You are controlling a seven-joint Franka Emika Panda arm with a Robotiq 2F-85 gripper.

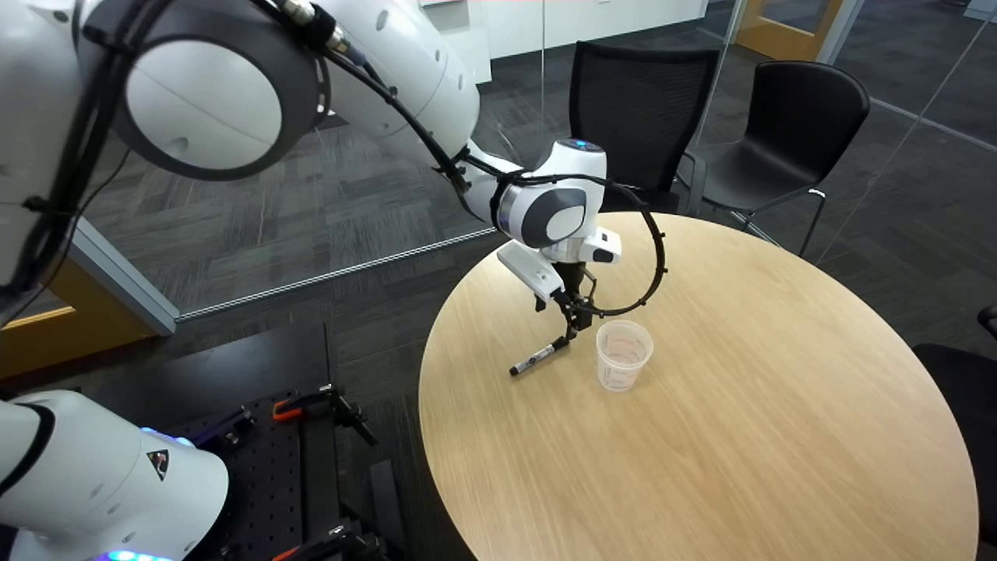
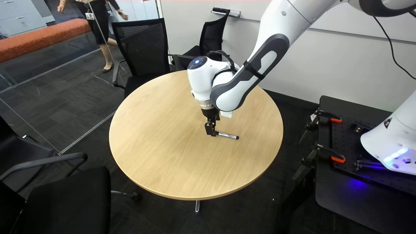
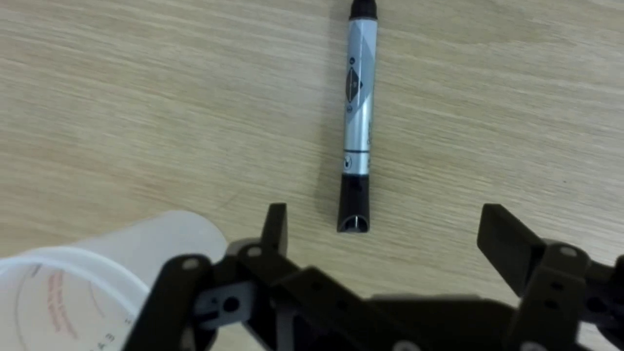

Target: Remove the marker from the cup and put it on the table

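The marker (image 1: 539,358), silver with black ends, lies flat on the light-wood round table (image 1: 740,436). It shows in both exterior views (image 2: 228,135) and in the wrist view (image 3: 360,97). The small translucent white cup (image 1: 621,366) stands upright beside it, apart from it. The cup also shows at the lower left of the wrist view (image 3: 170,239). In an exterior view I cannot make out the cup near the gripper (image 2: 211,128). My gripper (image 3: 385,212) is open and empty, low over the table. The marker's black cap end lies between the fingertips, nearer the left finger, not gripped.
The cup is close to the gripper's left finger in the wrist view. A black cable loop (image 1: 660,257) hangs beside the wrist. Black chairs (image 1: 642,117) stand round the table. The robot base sits on a black bench (image 2: 338,195) with clamps. A person (image 2: 99,29) walks behind the glass.
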